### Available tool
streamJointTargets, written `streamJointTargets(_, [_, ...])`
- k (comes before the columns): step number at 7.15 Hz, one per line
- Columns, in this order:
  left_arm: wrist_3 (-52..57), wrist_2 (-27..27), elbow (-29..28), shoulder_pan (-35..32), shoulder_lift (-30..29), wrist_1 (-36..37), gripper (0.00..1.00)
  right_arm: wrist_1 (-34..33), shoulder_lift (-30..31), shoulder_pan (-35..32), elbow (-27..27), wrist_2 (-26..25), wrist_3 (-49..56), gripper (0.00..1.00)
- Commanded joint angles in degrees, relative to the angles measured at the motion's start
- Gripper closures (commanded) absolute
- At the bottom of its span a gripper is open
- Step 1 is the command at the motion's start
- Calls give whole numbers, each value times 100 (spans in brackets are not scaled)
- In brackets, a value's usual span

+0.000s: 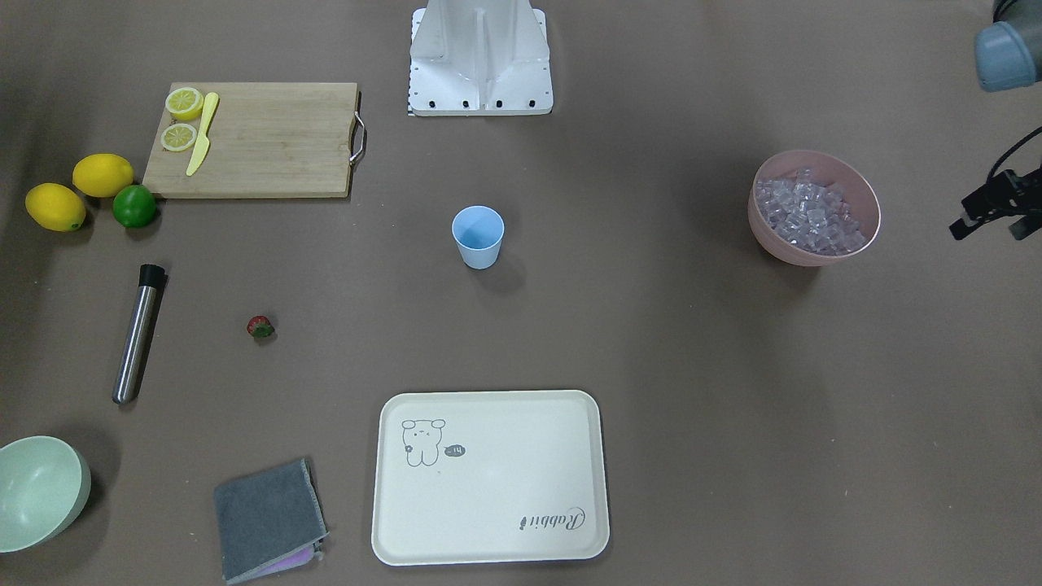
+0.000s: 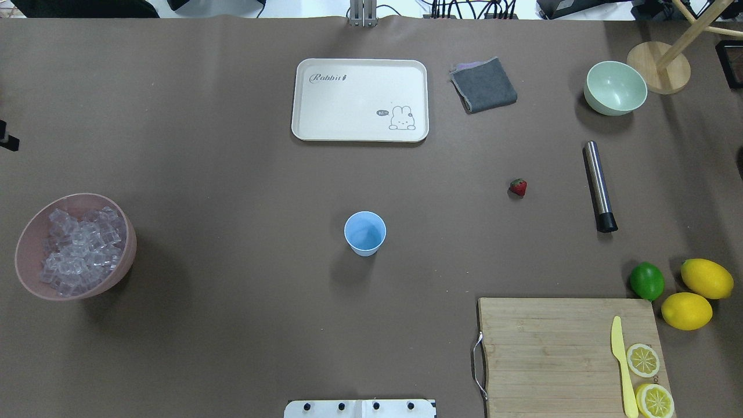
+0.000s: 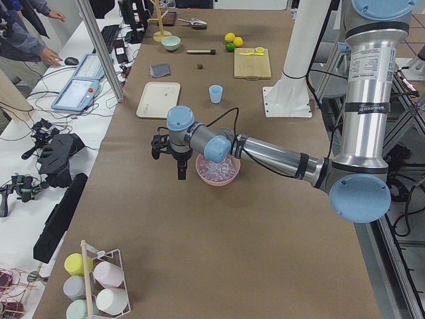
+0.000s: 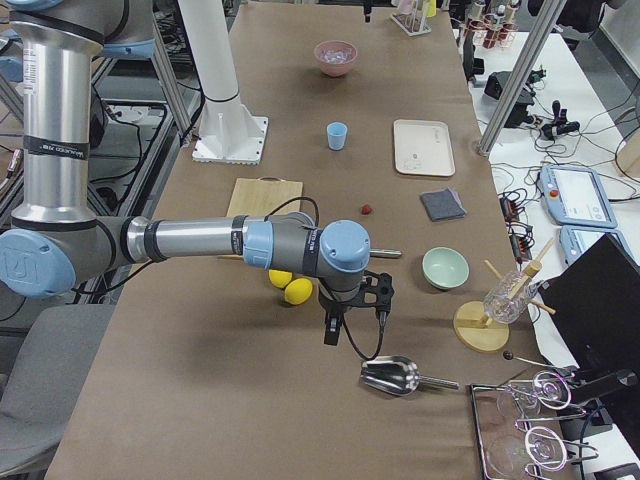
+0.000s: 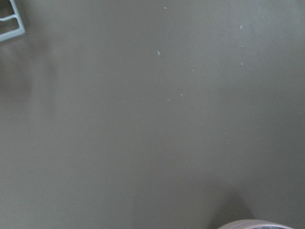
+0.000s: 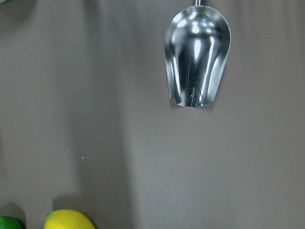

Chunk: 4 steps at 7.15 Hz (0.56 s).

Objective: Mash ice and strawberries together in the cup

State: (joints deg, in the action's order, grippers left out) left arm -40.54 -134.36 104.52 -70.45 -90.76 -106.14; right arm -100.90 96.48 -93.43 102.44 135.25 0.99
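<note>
The light blue cup (image 1: 478, 236) (image 2: 364, 233) stands upright mid-table with nothing showing inside. The ice (image 1: 806, 213) (image 2: 78, 247) fills the pink bowl (image 1: 773, 244) on my left side. A single red strawberry (image 1: 260, 327) (image 2: 518, 187) lies on the table on my right side. My left gripper (image 3: 180, 171) hangs just outside the pink bowl, partly seen at the front view's edge (image 1: 989, 224); it is open. My right gripper (image 4: 333, 333) hovers past the lemons, near a metal scoop (image 6: 196, 62); it is open.
A steel muddler (image 1: 137, 334) lies beside the strawberry. A cream tray (image 1: 488, 476), grey cloth (image 1: 269, 517) and pale green bowl (image 1: 41, 488) sit on the far side. A cutting board (image 1: 269, 138) with lemon slices and a yellow knife, two lemons and a lime (image 1: 134, 206) are nearby.
</note>
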Motion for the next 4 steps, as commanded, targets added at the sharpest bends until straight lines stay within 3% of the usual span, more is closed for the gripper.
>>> streamJointTargets(1, [-1687,278,104,1011,181,-1132,2,0,2,0,4,-8,-2,0])
streamJointTargets(2, [-2303,670,112,1512,260,-1459,2,0,2,0,-5,-8,-11,0])
streamJointTargets(4, [-2739,806,112,1824,558,-1926,2,9,2,0,-40,-17,6,0])
